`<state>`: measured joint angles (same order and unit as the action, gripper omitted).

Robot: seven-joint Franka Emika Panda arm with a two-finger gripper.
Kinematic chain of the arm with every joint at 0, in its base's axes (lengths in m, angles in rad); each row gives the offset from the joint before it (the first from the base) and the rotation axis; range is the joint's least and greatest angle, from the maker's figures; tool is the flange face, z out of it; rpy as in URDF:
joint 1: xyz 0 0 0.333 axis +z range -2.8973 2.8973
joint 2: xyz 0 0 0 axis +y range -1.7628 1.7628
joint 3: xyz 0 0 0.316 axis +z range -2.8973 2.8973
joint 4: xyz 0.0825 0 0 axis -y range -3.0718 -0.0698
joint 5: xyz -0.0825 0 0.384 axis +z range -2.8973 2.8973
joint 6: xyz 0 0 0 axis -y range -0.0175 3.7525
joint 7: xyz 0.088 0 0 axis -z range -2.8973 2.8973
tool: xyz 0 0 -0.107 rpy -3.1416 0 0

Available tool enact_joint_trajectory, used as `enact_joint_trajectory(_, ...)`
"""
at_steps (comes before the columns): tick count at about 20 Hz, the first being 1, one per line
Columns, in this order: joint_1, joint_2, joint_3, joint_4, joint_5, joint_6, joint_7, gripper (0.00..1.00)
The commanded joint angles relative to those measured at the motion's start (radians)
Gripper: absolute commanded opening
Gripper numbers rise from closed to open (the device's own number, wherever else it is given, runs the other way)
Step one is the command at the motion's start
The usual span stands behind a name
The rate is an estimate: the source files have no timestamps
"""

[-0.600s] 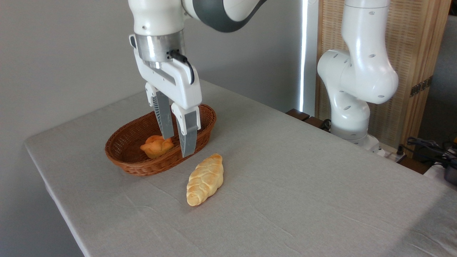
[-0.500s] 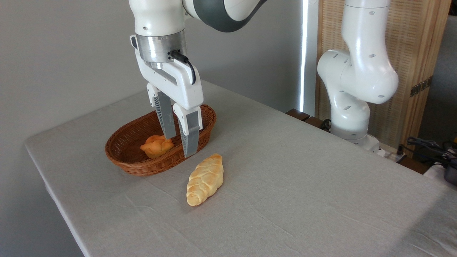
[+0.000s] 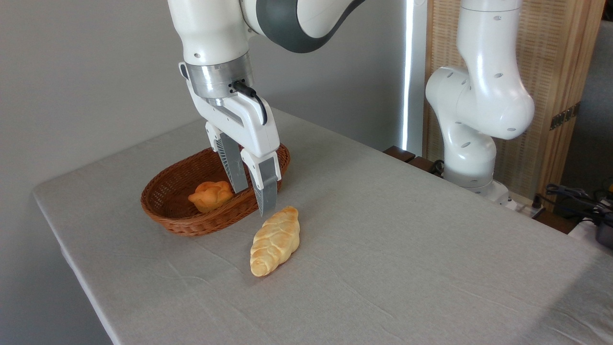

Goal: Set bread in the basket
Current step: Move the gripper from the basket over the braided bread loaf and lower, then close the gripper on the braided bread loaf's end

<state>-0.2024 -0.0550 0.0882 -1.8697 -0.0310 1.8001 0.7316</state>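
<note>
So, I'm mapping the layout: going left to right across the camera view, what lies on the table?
Basket → small round roll inside it → gripper over the basket's right rim → braided bread on the cloth.

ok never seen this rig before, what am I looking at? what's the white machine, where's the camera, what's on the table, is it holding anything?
The white machine is a robot arm bolted beside the table. Its far end carries a gripper with two grey fingers that pinch things. There is one fixed camera, looking down at the table from the front and a little to one side.

On the grey cloth sits a brown wicker basket with a small orange roll inside. In front of the basket, on the cloth, lies a longer pale braided bread.

The jaws stand wide open with nothing between them, so nothing is held. They hang above the basket's near rim, just behind the bread's far tip, not touching it as far as I can tell. The bread is not yet in the basket.
</note>
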Motion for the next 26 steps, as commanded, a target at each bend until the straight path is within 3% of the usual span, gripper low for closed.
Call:
enact_joint_trajectory(1,-0.006,-0.045,0.008,-0.072,0.011,-0.005,-0.012,1.0)
enact_joint_trajectory(5,-0.006,-0.095,0.011,-0.225,0.005,0.094,-0.032,1.0)
enact_joint_trajectory(8,-0.006,-0.106,0.015,-0.313,0.0,0.244,-0.182,1.0)
enact_joint_trajectory(13,-0.006,-0.106,0.015,-0.417,-0.004,0.392,-0.336,1.0)
enact_joint_trajectory(16,-0.014,-0.105,0.015,-0.447,-0.004,0.455,-0.35,1.0)
enact_joint_trajectory(22,-0.034,-0.097,0.015,-0.45,-0.004,0.464,-0.34,0.98)
enact_joint_trajectory(23,-0.034,-0.097,0.015,-0.45,-0.004,0.472,-0.339,0.83)
enact_joint_trajectory(25,-0.034,-0.098,0.015,-0.448,-0.003,0.472,-0.334,0.32)
enact_joint_trajectory(26,-0.035,-0.098,0.015,-0.448,0.0,0.472,-0.322,0.29)
